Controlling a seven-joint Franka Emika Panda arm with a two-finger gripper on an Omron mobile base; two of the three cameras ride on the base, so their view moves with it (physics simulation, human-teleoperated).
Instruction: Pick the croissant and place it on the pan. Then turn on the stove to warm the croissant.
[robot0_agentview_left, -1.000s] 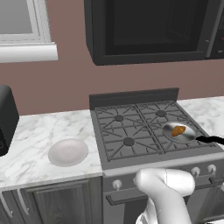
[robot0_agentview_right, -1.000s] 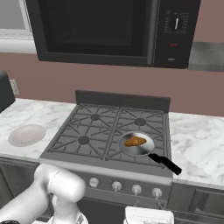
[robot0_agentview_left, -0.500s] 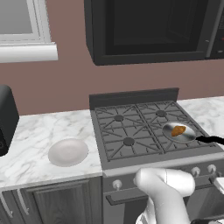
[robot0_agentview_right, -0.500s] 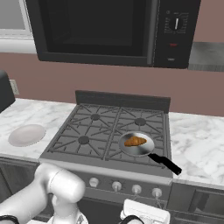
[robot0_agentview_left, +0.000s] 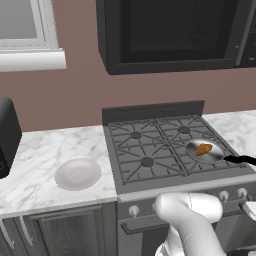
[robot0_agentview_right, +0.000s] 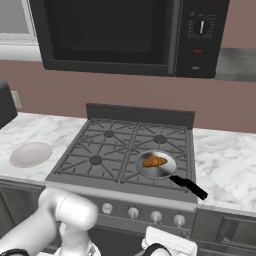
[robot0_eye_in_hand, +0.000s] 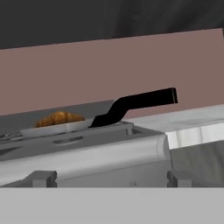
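While the small golden-brown crescent croissant (robot0_agentview_right: 154, 161) is already lying inside the round shiny grey metal frying pan (robot0_agentview_right: 162, 172) on the front right burner, the heating step is looking undone — no flame is showing under the pan, as far as these views are telling. The pan's long black handle (robot0_agentview_right: 189, 187) is sticking out past the front right corner of the wide dark grey gas stove (robot0_agentview_right: 102, 150), toward the right-hand counter.

That handle is the main hazard. In the hand view it is jutting overhead, and the two-finger gripper (robot0_eye_in_hand: 112, 178) is sitting low in front of the stove's front edge, its two dark tips standing wide apart with nothing between them. If the hand is rising toward a knob from here, it is risking a knock against the handle — enough to spin the pan or tip the pastry onto the grates.

The other risk is choosing the wrong knob, since several are sitting close together; lighting another burner would be leaving the croissant cold. Well off to the left, the round white shallow plate (robot0_agentview_right: 31, 154) on the marble counter (robot0_agentview_left: 35, 160) is lying bare.
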